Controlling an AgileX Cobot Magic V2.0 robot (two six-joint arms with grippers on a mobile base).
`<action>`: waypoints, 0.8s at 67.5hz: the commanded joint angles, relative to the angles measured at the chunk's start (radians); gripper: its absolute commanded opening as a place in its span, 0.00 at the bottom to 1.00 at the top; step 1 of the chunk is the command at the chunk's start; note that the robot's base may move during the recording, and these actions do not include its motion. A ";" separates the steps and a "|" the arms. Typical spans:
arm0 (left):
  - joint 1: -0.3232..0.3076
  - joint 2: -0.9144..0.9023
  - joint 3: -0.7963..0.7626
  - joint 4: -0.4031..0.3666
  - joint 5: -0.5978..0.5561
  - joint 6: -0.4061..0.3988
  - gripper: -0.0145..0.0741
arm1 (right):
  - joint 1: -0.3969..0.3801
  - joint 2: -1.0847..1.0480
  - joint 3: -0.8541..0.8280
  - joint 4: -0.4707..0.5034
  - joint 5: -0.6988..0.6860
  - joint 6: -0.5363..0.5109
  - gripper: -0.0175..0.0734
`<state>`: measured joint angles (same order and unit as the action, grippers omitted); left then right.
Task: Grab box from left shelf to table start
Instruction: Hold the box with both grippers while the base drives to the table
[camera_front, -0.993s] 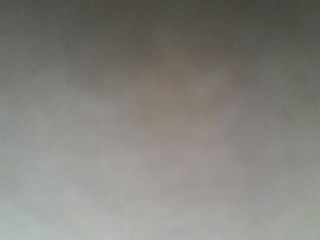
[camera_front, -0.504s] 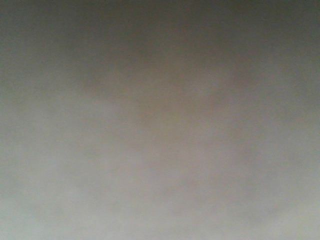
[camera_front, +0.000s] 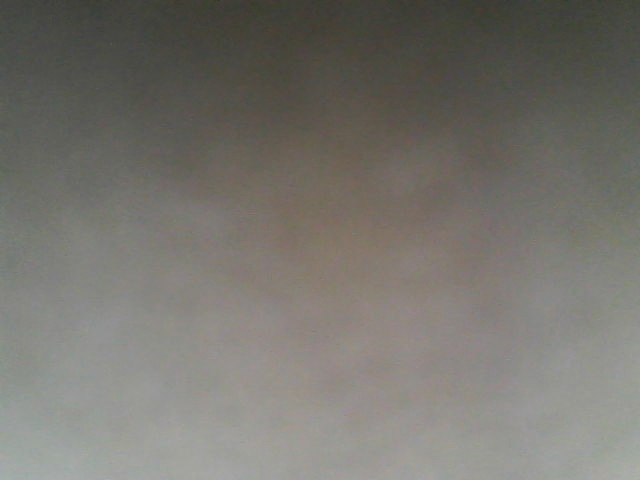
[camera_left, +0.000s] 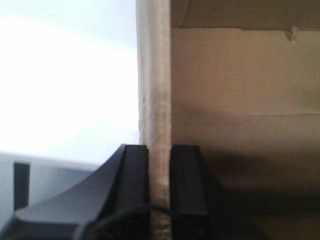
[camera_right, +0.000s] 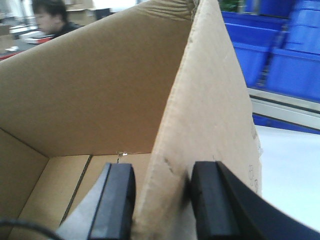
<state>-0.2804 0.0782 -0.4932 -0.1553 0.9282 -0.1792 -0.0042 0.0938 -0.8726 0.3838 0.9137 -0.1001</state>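
Note:
The brown cardboard box (camera_right: 100, 90) is open at the top, and I see its bare inside. My right gripper (camera_right: 164, 167) is shut on its right wall, one black finger inside and one outside. My left gripper (camera_left: 160, 150) is shut on the edge of another wall of the box (camera_left: 240, 75), which is pinched between both pads. The whitish table (camera_right: 290, 170) lies beside the box on the right. A silver rail of a rack (camera_right: 285, 107) runs behind it. The front view is filled by a blurred grey-brown surface, and I cannot tell what it is.
Blue plastic bins (camera_right: 280, 50) stand in rows behind the silver rail. A person with dark hair (camera_right: 50, 17) is at the far left beyond the box. The left wrist view is washed out white to the left of the box wall.
The blurred surface in the front view has grown slightly darker. Nothing else can be made out there.

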 joint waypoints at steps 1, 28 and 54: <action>-0.004 0.016 -0.018 0.014 0.008 0.006 0.06 | 0.003 0.011 -0.030 0.031 -0.058 0.003 0.26; -0.004 0.016 -0.018 0.014 0.008 0.006 0.06 | 0.003 0.011 -0.030 0.031 -0.058 0.003 0.26; -0.004 0.016 -0.018 0.014 0.008 0.006 0.06 | 0.003 0.011 -0.030 0.031 -0.058 0.003 0.26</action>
<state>-0.2804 0.0782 -0.4932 -0.1553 0.9282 -0.1792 -0.0042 0.0938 -0.8726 0.3838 0.9137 -0.1001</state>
